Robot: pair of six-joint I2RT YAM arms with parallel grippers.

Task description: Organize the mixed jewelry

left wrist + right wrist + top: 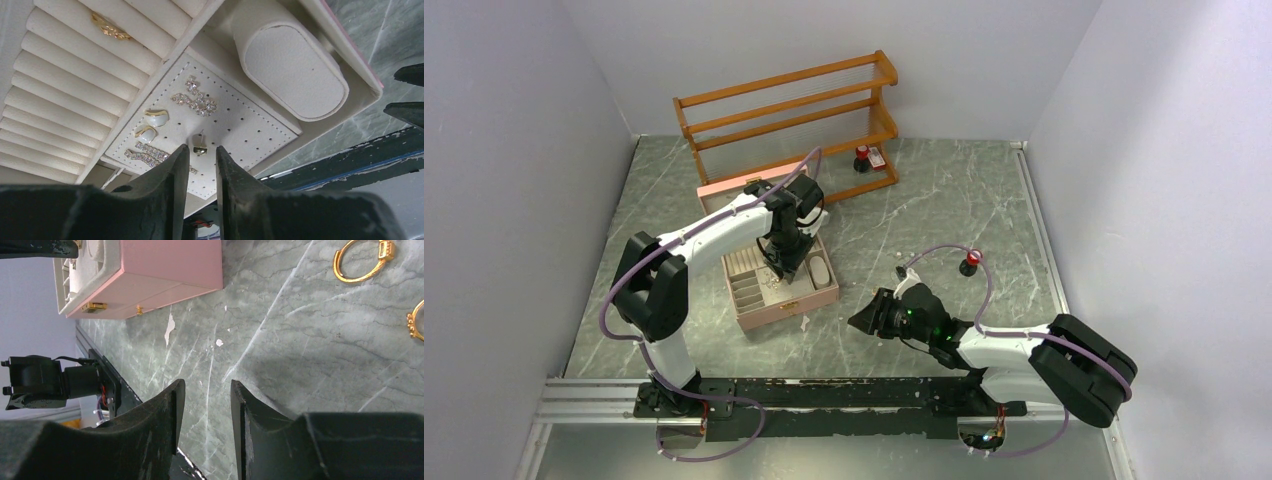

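Mixed jewelry point(196, 101): a gold stud point(200, 148) is shown at the earring pad point(245, 125), just beyond the narrowly parted, empty left gripper point(202, 156). The loose rings point(385, 250) are judged next for the parted, empty right gripper point(206, 390).

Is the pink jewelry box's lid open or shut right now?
Open. The pink jewelry box has its lid raised behind it, and the left wrist view looks straight onto its cream ring rolls and perforated earring panel.

Pale walls point(514, 150) enclose a grey-green marbled table point(944, 200); a wooden rack point(786, 82) stands at back.
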